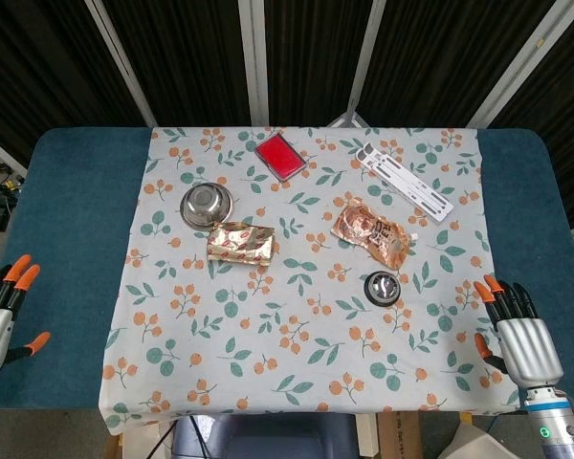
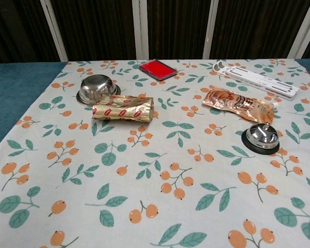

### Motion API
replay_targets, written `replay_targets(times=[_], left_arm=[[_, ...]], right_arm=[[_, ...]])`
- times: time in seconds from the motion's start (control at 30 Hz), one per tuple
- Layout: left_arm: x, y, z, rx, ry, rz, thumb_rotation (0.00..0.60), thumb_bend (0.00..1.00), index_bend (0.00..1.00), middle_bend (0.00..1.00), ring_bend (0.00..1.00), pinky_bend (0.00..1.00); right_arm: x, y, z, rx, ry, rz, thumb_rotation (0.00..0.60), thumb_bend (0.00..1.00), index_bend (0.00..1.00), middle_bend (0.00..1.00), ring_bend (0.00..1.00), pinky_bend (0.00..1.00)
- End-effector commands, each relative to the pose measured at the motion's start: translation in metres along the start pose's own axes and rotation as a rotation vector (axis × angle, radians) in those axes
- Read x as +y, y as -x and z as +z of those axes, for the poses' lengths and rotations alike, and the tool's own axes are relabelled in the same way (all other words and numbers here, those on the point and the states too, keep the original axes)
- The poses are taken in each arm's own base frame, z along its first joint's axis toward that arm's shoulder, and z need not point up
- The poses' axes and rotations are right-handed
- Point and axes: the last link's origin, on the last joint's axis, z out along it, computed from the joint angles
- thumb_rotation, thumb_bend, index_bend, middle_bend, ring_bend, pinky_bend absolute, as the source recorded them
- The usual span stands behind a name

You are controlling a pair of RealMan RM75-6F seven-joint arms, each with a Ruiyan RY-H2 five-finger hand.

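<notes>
Left hand (image 1: 2, 311) at the table's left edge, over blue felt, fingers spread, holding nothing. Right hand (image 1: 518, 335) at the right edge of the floral cloth (image 1: 268, 325), fingers apart, also holding nothing. Neither hand shows in the chest view.

Bell (image 1: 382, 286) is the thing nearest the right hand, standing upright on the cloth, well apart from it. Orange pouch (image 1: 368, 229) lies just behind the bell. Gold packet (image 1: 240, 243) lies mid-cloth, the steel bowl (image 1: 207, 205) just beside it, upside down. Red pad (image 1: 279, 156) and white strip (image 1: 404, 180) lie at the far edge.
</notes>
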Motion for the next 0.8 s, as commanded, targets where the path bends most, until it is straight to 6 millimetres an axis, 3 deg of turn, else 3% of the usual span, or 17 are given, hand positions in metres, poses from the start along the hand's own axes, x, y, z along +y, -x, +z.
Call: replay_targets(times=[0.03,0.8], left_arm=[[-0.0001,0.0002,0.0,-0.001,0.001,0.0,0.6,0.05,0.0,0.0,0.0,0.0],[0.0015,-0.0009,-0.0006,0.008,0.002,-0.002,0.6,0.05,0.0,0.0,0.0,0.0]], right_arm=[[0.0001,0.0002,-0.0003,0.001,0.002,0.0,0.6,0.47,0.0,0.0,0.0,0.0],[-0.0013,0.0021,-0.0028,-0.007,-0.007,0.004,0.6,0.46,0.0,0.0,0.0,0.0]])
